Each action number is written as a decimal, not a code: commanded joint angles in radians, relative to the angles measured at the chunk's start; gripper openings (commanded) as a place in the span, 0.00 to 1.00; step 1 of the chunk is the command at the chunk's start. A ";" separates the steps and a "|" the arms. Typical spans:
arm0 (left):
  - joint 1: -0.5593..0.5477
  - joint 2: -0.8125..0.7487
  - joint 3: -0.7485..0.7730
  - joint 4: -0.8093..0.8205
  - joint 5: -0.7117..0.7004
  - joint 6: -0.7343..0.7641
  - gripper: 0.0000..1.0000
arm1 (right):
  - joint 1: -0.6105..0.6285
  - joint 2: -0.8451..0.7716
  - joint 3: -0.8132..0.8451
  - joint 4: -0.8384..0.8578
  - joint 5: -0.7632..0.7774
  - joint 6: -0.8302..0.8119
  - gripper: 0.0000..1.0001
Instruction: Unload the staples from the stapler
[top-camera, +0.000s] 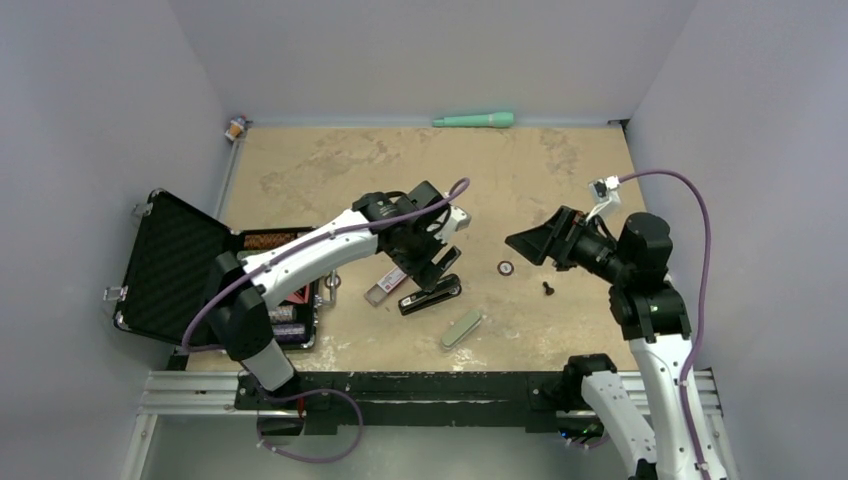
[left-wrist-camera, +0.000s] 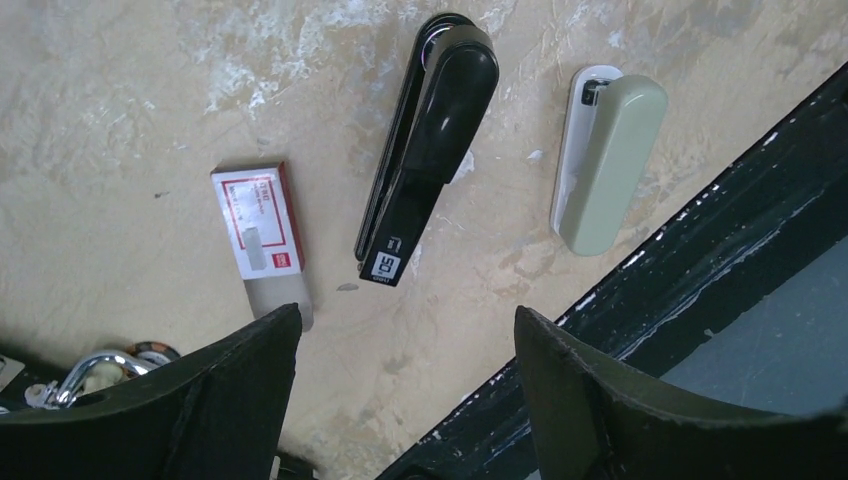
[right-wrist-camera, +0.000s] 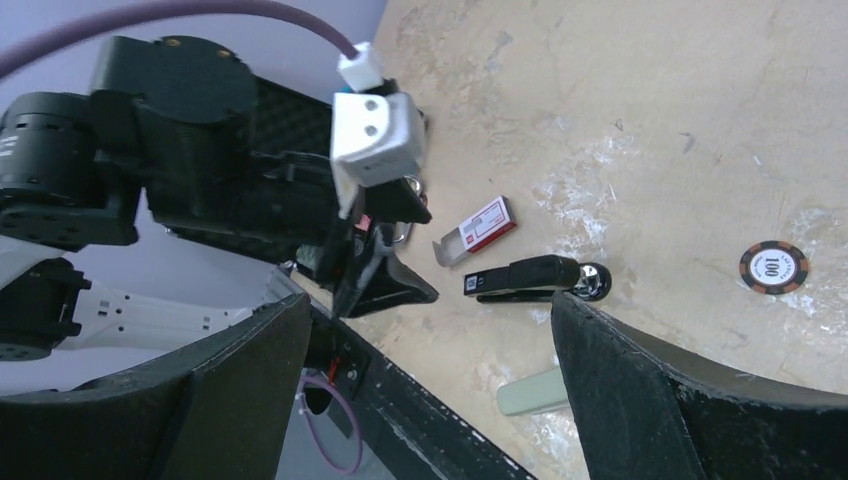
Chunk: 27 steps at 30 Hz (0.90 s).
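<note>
- Hovering over the closed stapler (left-wrist-camera: 425, 150), left gripper (left-wrist-camera: 405, 335) has fingers spread, empty; right gripper (right-wrist-camera: 428, 310) spread too, well apart.
- Stapler lies flat between staple box (left-wrist-camera: 258, 225) and green stapler (left-wrist-camera: 605, 165); no staples visible.
- Risk: off-centre pinch could skid the slim body.
- Readable: "50" on stapler's end; "100" on chip (right-wrist-camera: 773, 267).

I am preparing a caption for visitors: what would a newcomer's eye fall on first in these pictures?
First, the left arm's tool hangs open over the small slim black stapler lying near the centre of the top view, between a small clear box with a red-and-white label and a pale green stapler. Next, the open black carrying case at the left edge, and the right arm's tool, open and empty, raised on the right.
</note>
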 joint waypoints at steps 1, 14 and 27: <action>-0.010 0.090 0.062 0.031 0.049 0.113 0.82 | -0.005 0.023 0.049 0.036 -0.011 -0.012 0.94; -0.010 0.266 0.063 0.093 0.080 0.187 0.78 | -0.005 0.095 0.085 0.057 0.031 0.011 0.94; -0.010 0.410 0.068 0.162 0.062 0.165 0.68 | -0.005 0.135 0.068 0.100 -0.010 0.042 0.94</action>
